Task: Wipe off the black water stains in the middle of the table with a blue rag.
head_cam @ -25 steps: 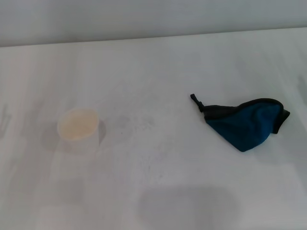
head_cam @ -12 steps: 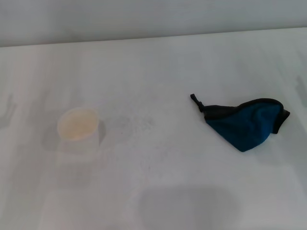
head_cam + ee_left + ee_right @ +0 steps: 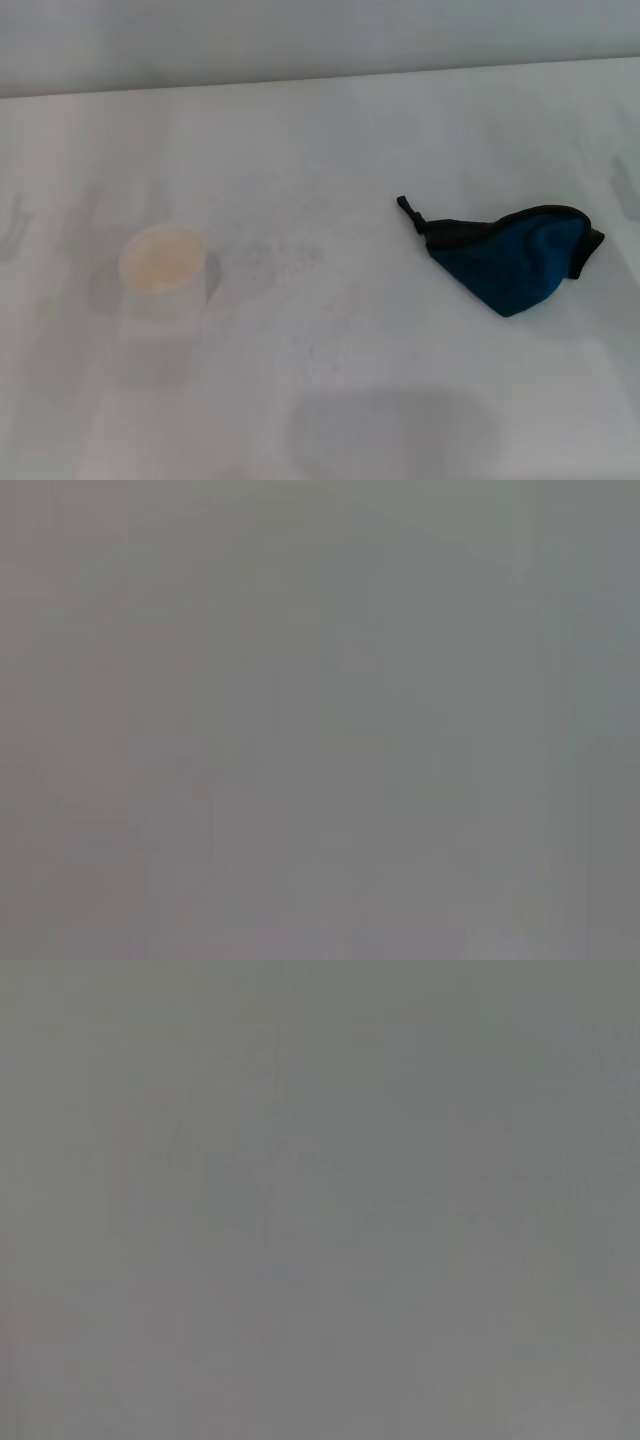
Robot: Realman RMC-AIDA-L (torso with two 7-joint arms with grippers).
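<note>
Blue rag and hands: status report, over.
Neither hand in view. Blue rag lies bunched on the table, robot's right side, untouched. No black stain visible mid-table, only faint grey smudges. White paper cup stands left of them.

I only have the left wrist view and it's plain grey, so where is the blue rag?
Observer: The folded blue cloth rag with black edging lies on the white matte table, toward the robot's right.
Operator: What else is there?
Observer: A white paper cup stands upright toward the left, apart from the rag.
Operator: Any black stain?
Observer: None shows, only faint grey smudges beside the cup.
</note>
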